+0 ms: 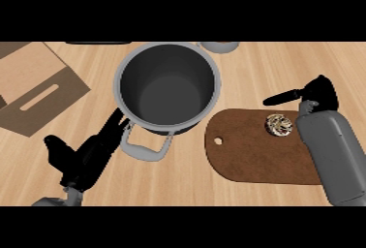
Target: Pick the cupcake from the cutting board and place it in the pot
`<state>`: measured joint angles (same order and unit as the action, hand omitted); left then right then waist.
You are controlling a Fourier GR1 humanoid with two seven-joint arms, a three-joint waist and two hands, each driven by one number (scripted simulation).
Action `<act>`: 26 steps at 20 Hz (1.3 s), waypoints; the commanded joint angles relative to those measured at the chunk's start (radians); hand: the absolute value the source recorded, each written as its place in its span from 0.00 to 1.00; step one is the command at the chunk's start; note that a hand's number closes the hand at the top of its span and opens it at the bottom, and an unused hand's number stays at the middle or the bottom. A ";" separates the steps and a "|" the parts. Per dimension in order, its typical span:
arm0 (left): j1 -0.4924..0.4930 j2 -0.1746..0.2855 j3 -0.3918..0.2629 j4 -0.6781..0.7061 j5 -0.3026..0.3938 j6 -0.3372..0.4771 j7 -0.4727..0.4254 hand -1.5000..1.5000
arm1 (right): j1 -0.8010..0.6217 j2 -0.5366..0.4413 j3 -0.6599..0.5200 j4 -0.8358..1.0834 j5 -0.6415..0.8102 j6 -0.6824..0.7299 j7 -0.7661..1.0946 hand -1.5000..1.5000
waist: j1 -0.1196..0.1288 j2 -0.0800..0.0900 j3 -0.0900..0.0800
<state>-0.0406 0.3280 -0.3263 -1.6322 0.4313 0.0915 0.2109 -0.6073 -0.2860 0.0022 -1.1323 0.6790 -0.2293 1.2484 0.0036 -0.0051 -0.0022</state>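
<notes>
Black right hand [319, 95] spread, near cupcake [279, 124]

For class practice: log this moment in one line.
cupcake: on board | right hand: open, near cupcake | left hand: open, by pot

Cupcake [280, 125] on cutting board [250, 155], pot [169, 87] beside

You have the cupcake [280, 124] sitting on the brown cutting board [250, 155], just right of the empty grey pot [169, 87]. Your right hand [318, 94] hangs just beyond the cupcake, thumb stretched left, not touching it. Your left hand [85, 157] lies with fingers straight beside the pot's near handle [146, 151].
</notes>
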 commanded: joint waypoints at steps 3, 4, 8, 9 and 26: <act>-0.009 -0.034 -0.027 -0.001 -0.022 0.002 -0.008 0.50 | -0.039 0.080 -0.030 0.100 0.133 0.022 0.239 0.00 | -0.004 0.001 -0.001; 0.008 -0.014 0.011 0.012 0.007 -0.014 -0.011 0.50 | -0.026 0.064 -0.048 0.093 0.119 0.061 0.239 0.00 | -0.007 0.000 -0.001; 0.011 -0.010 0.012 -0.025 -0.006 -0.009 -0.002 0.50 | 0.009 0.114 -0.075 0.039 0.161 0.072 0.239 0.00 | -0.014 -0.003 0.000; -0.023 0.023 0.055 0.052 0.026 -0.072 -0.011 0.50 | -0.005 0.105 -0.088 0.037 0.162 0.092 0.239 0.00 | -0.021 0.000 -0.001; -0.021 -0.025 0.056 0.019 -0.010 -0.050 0.007 0.50 | 0.062 0.249 -0.202 -0.014 0.294 0.122 0.221 0.00 | -0.011 0.003 0.001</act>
<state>-0.0253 0.3155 -0.2835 -1.6412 0.4176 0.0573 0.2238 -0.5275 -0.0666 -0.1870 -1.1328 0.9433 -0.1283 1.2392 -0.0047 -0.0040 -0.0008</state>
